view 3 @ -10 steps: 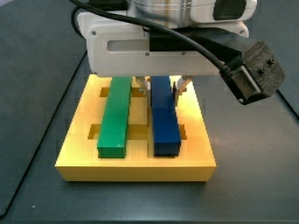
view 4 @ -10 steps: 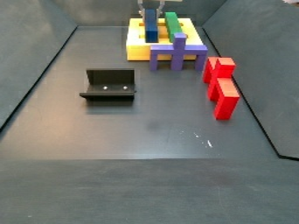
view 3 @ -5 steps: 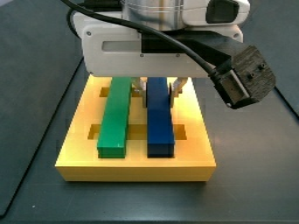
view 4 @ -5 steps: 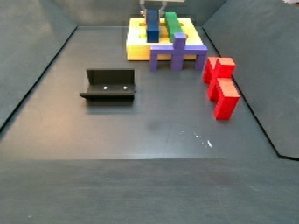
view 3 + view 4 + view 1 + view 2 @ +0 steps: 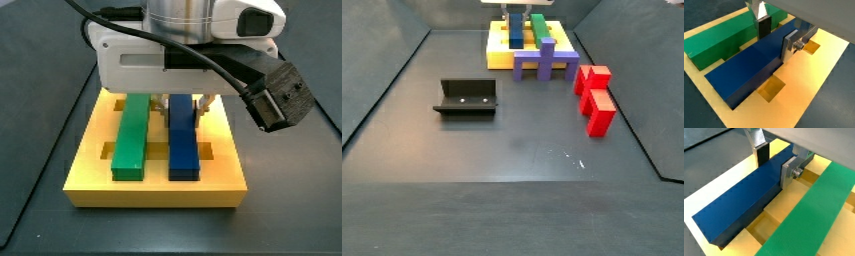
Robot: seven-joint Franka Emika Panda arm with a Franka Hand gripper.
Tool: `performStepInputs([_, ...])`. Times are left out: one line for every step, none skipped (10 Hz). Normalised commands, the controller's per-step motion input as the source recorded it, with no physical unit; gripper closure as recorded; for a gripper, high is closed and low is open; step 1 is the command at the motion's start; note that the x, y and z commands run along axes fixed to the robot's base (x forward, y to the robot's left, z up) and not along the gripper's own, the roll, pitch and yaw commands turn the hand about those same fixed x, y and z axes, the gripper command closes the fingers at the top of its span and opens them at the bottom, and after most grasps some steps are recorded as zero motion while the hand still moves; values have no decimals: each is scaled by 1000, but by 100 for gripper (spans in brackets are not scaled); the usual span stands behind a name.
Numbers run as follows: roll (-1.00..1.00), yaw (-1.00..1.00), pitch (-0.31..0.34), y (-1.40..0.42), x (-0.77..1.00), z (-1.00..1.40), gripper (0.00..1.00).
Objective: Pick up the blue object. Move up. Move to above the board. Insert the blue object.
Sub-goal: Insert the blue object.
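A: Where is the long dark blue rectangular bar now?

B: It lies lengthwise on the large flat yellow grooved board, parallel to the long green bar just beside it. It seems to sit in its groove, but I cannot tell if it is fully down.

A: And the pincer?

B: It is directly above the board, at the far part of the blue bar. Its silver fingers stand on both long sides of the bar, across its long axis, closed narrow on it and holding it.

A: So the next move?

B: I think pressing straight down, then releasing.
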Motion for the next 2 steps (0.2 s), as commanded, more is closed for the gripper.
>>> performStepInputs([81, 0, 0, 0, 0, -183, 100])
performStepInputs([0, 0, 0, 0, 0, 0, 100])
